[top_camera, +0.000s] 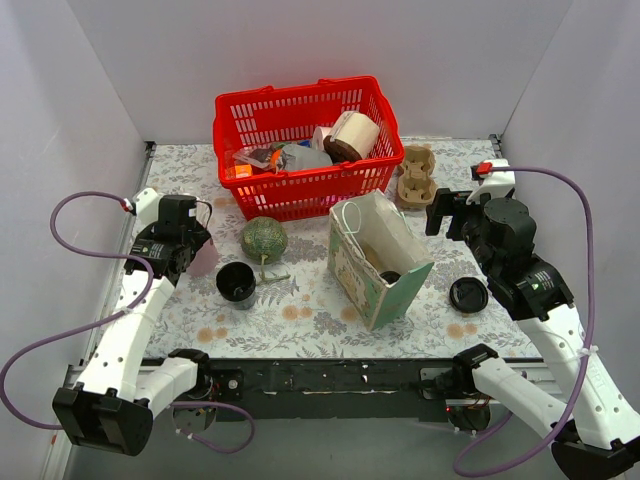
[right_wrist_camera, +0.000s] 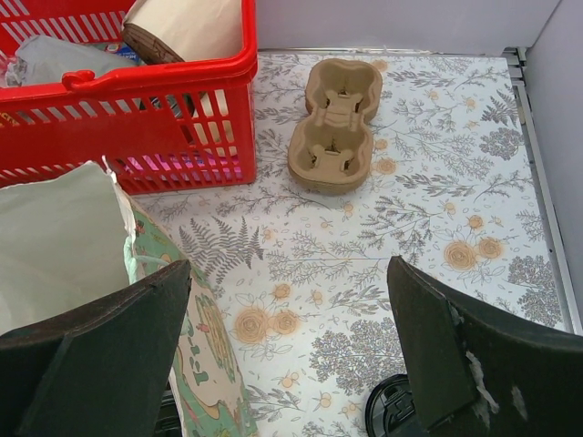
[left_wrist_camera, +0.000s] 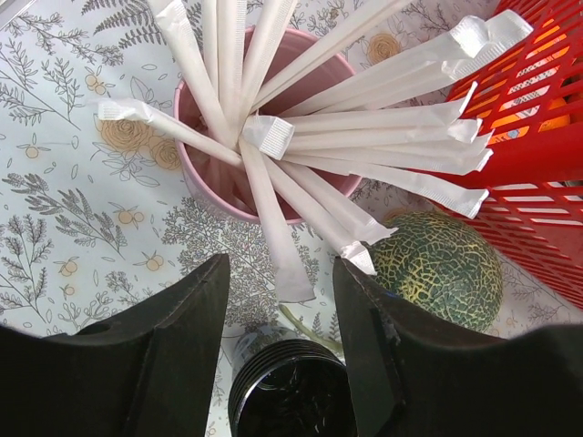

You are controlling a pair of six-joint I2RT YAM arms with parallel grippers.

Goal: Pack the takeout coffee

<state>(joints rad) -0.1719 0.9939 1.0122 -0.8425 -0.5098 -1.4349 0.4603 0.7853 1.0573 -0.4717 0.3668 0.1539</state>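
An empty black coffee cup (top_camera: 236, 283) stands on the floral table and shows low between the left fingers (left_wrist_camera: 291, 391). Its black lid (top_camera: 468, 295) lies at the right, at the bottom edge of the right wrist view (right_wrist_camera: 392, 410). A green patterned paper bag (top_camera: 378, 260) stands open in the middle. My left gripper (top_camera: 190, 245) hovers over a pink cup (left_wrist_camera: 202, 177) full of wrapped straws (left_wrist_camera: 383, 127). Its jaws (left_wrist_camera: 281, 273) are apart, with one straw's end lying between the fingertips, untouched. My right gripper (top_camera: 440, 212) hangs wide open beside the bag (right_wrist_camera: 73, 237), holding nothing.
A red basket (top_camera: 300, 150) with mixed goods stands at the back, its wall in the left wrist view (left_wrist_camera: 537, 137). A cardboard cup carrier (top_camera: 415, 177) lies to its right (right_wrist_camera: 335, 123). A green melon (top_camera: 264, 238) sits beside the black cup (left_wrist_camera: 437, 269).
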